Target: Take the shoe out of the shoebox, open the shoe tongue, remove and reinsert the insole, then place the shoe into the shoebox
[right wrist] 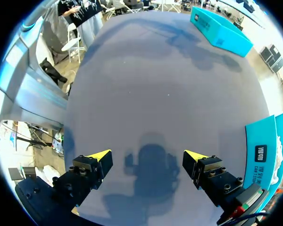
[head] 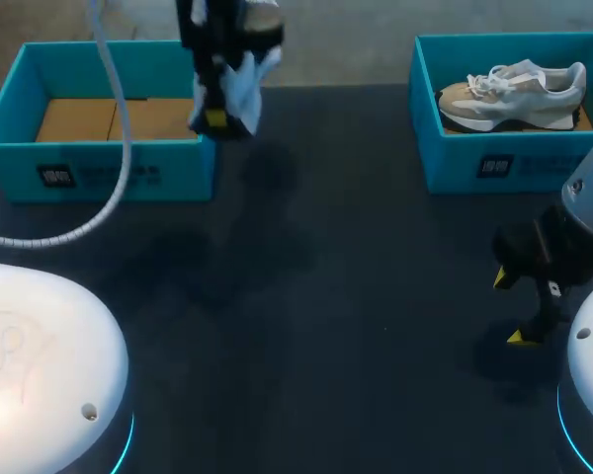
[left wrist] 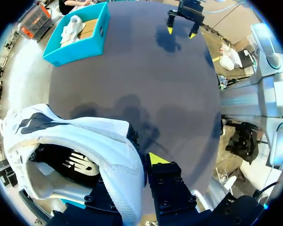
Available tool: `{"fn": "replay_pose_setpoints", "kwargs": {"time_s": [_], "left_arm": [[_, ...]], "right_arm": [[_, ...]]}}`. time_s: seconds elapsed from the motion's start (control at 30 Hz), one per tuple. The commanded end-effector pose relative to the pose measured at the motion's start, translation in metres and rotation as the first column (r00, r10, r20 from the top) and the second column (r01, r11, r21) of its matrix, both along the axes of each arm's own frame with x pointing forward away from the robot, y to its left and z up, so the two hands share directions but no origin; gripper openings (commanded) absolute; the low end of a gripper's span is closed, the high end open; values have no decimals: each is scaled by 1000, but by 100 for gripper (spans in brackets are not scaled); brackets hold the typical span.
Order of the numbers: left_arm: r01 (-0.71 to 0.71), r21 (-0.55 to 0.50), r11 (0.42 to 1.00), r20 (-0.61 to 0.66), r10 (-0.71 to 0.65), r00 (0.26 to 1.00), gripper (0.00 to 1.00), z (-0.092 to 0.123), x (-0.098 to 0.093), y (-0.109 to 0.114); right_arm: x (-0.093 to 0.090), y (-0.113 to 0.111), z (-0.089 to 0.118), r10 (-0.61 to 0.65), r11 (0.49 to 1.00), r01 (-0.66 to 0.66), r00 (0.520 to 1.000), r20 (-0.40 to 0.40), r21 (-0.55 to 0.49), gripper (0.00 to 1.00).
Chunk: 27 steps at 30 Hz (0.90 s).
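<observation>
Shoe of white mesh [left wrist: 99, 141] clamped in left tool [head: 215, 118], above right end of open teal cardboard shoebox [head: 99, 170]. Right tool [right wrist: 147, 157] fingers apart, above dark table [head: 356, 296].

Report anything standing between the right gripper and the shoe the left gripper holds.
Nothing visible does: only bare table lies between the open right gripper and the shoe held in the left gripper.

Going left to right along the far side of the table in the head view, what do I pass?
Left box → left gripper holding a white shoe → right box with a beige shoe inside.
</observation>
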State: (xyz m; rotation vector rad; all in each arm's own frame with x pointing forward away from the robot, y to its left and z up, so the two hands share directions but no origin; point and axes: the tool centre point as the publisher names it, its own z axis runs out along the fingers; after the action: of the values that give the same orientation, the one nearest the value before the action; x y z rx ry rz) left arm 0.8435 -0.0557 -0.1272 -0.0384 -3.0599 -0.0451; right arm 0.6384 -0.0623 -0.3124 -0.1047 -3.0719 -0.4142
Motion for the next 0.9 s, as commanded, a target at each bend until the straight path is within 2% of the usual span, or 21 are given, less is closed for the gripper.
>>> {"fn": "replay_pose_setpoints", "kwargs": {"time_s": [0.03,0.17,0.23,0.9], "left_arm": [[-26,1,1000,-36,26,999,0,11,31,28],[-62,14,998,-74,63,995,0,10,54,54],[-130,37,991,-54,132,990,0,9,61,64],[-130,37,991,-54,132,990,0,9,61,64]], "right_arm": [[-1,0,0,0,1000,0,1000,2,-1,100],[-1,0,0,0,1000,0,1000,2,-1,100],[-1,0,0,0,1000,0,1000,2,-1,100],[-1,0,0,0,1000,0,1000,2,-1,100]]}}
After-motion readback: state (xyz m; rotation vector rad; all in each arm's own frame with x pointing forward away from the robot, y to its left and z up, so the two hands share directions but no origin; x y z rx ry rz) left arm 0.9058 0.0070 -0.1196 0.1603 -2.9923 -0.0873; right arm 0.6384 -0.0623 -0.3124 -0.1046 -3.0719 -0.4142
